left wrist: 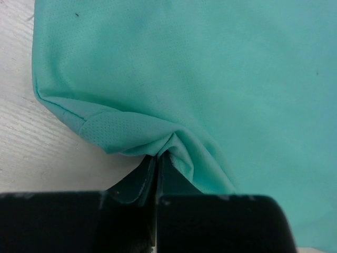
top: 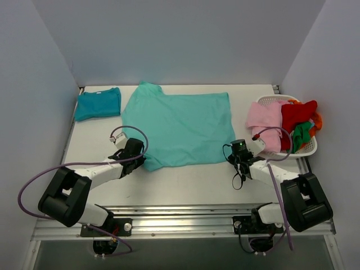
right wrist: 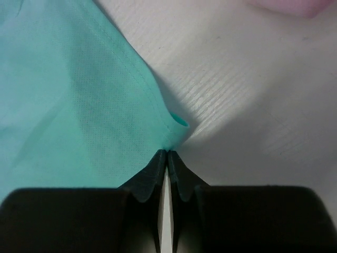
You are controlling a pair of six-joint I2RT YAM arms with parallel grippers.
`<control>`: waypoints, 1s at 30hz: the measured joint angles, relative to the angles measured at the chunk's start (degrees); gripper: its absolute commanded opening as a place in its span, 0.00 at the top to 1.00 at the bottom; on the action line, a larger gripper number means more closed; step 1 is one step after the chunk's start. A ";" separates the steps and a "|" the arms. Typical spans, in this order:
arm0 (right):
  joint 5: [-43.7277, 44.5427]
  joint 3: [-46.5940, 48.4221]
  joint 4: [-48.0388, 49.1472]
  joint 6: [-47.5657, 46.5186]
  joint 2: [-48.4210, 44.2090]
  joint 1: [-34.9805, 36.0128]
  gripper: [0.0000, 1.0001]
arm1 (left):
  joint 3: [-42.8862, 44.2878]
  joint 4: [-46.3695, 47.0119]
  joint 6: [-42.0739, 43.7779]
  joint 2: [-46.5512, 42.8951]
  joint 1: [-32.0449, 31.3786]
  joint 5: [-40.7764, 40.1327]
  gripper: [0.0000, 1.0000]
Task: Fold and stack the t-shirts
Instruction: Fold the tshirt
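The left pincer point(left wrist: 158, 164) is closed on a puckered fold at the edge of the turquoise t-shirt point(left wrist: 184, 68), which fills most of the frame. The pale counter point(left wrist: 31, 147) shows at left.

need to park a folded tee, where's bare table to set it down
Widest bare table: the near strip between the left arm and right arm, below the hem of the turquoise t-shirt. Another lies left, between the folded teal t-shirt and that arm. Crowded: the middle under the spread shirt, and the right edge by the basket of garments.
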 measured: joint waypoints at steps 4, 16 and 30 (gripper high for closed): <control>0.07 0.00 0.55 -0.07 0.00 0.00 1.00 | -0.50 1.46 0.00 0.17 0.17 0.55 0.98; 0.07 -0.85 -0.28 -0.31 -3.02 0.11 1.00 | -1.84 -0.09 0.00 -5.20 0.28 1.14 0.98; 1.51 -0.90 -17.18 -0.72 -27.08 0.50 1.00 | -3.87 -13.29 0.52 -30.14 -0.15 1.88 0.98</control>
